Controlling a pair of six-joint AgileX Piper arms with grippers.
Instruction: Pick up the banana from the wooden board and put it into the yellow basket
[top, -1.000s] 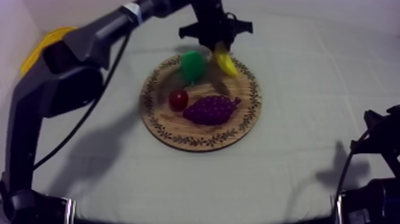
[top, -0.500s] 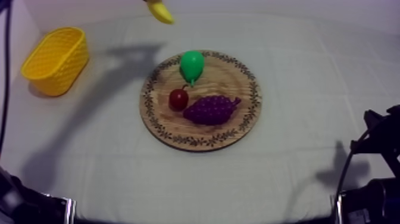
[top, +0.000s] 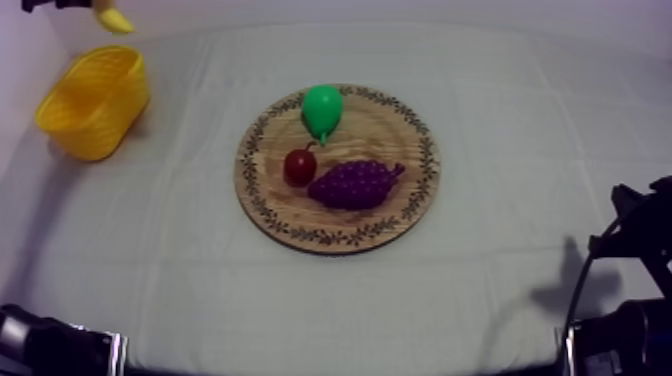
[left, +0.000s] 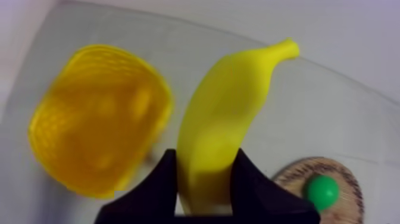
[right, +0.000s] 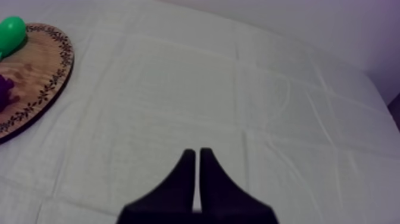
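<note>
banana (left: 223, 119) is off the wooden board (top: 405, 210) now, carried from above its far rim to up beside the yellow basket (top: 105, 135), clamped in the left gripper (left: 204, 159). only the drop remains, i judge. right gripper (right: 197, 154) rests closed, empty.

The board (top: 340, 238) lies mid-bench (top: 520, 150). On it the pear (top: 322, 108) sits at the far side, the small red fruit (top: 299, 167) in front of the pear, and the bunch of grapes (top: 352, 185) just right of that fruit. The basket (top: 95, 135) stands at the bench's far left, well apart from the board. The banana (left: 223, 113), clamped in the left hand (left: 205, 156), hangs off the bench, beside the basket on its board side. The right hand (right: 197, 154) sits low at the right over bare cloth, the board to its left
</note>
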